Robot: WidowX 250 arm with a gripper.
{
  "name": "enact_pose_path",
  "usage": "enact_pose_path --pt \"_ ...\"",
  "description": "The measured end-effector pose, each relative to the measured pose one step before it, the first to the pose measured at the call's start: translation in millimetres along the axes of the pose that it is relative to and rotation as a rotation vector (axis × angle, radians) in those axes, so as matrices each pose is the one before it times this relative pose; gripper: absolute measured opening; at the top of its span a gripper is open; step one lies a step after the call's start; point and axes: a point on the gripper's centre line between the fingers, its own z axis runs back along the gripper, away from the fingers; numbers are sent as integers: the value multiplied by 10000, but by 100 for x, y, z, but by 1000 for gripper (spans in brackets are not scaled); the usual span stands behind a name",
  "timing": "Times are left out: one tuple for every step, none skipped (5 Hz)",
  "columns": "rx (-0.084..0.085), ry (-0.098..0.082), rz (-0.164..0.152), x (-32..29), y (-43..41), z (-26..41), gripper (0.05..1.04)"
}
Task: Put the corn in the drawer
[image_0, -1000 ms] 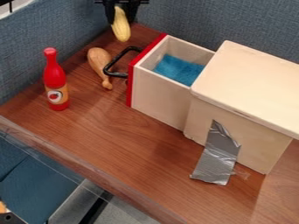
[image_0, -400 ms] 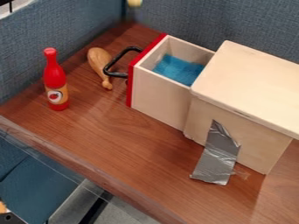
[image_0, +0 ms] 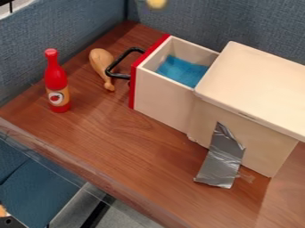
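In the camera view, the corn (image_0: 157,3) had risen from its earlier place over the table's back corner and shifted right, its tip at the top edge. That probably began the carry toward the open drawer (image_0: 164,95), which lay ahead, below the gripper's likely place. The arm was presumably raised above the corn. I could not tell the gripper's state, though the hanging corn suggested a grip; lowering remained.
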Motion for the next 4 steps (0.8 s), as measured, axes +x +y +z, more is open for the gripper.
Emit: enact_pose_path --pt "-21 382 129 -1630 -271 -1370 530" --pt "-40 165 -70 -1731 -1125 -1072 530" --pt "174 160 -85 -1321 -701 -1413 530" --pt "112 134 122 -866 -260 -1006 530"
